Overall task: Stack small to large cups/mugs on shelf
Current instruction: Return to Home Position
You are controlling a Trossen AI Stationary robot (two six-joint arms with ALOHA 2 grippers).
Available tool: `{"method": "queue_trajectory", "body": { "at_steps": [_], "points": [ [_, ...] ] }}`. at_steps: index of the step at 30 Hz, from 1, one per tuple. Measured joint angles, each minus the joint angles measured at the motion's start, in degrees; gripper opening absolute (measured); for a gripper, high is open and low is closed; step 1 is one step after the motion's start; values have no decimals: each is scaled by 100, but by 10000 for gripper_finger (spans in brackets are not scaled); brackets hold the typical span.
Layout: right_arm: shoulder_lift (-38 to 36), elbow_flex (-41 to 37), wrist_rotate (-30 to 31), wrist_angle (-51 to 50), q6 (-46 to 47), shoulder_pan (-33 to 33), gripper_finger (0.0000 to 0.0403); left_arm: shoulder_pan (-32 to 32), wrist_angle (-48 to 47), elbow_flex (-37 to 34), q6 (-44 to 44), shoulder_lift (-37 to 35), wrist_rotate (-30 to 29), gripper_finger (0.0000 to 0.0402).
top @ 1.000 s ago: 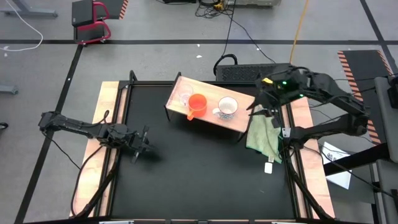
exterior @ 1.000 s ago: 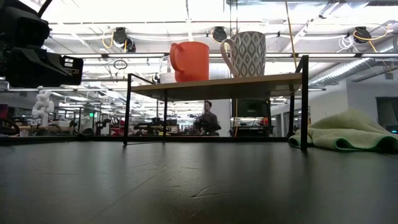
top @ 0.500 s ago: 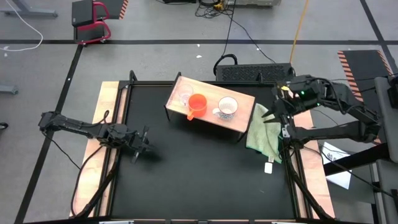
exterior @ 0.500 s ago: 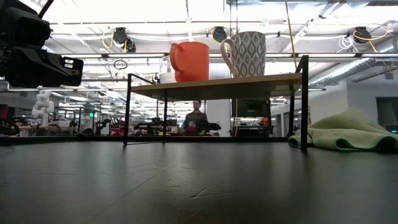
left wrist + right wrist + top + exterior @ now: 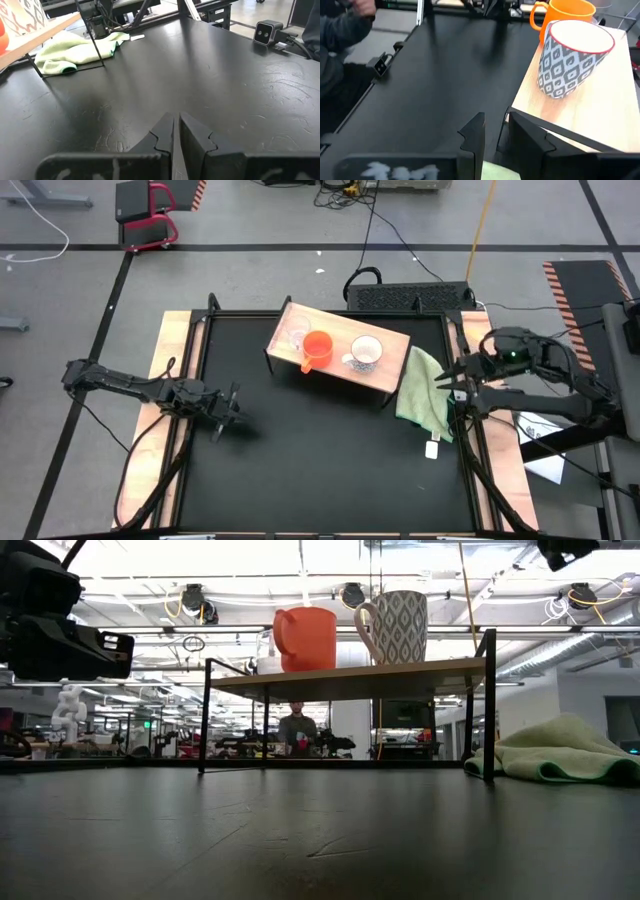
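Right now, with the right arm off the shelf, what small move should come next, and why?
Probably draw the right gripper back to its rest pose: the clear cup, orange mug and patterned mug all stand in a row on the shelf, nothing is held, and the left gripper is parked at the left of the table.
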Motion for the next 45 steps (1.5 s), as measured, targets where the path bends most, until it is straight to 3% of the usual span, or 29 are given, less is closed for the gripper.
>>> {"method": "queue_trajectory", "body": {
  "at_steps": [10, 22, 33, 45],
  "points": [
    [-957, -1311, 0, 900, 732, 0, 77, -1, -17, 0, -45, 0, 2, 31],
    [-1457, -1903, -19, 1975, 1768, 0, 77, -1, -40, 0, -49, 1, 1, 31],
    [-2331, -3147, -23, 3144, 1975, 0, 76, 1, -64, 0, -45, 0, 2, 31],
    [-2399, -3930, -26, 4294, 2166, 0, 5, 0, -34, 0, -43, 0, 2, 31]
  ]
}}
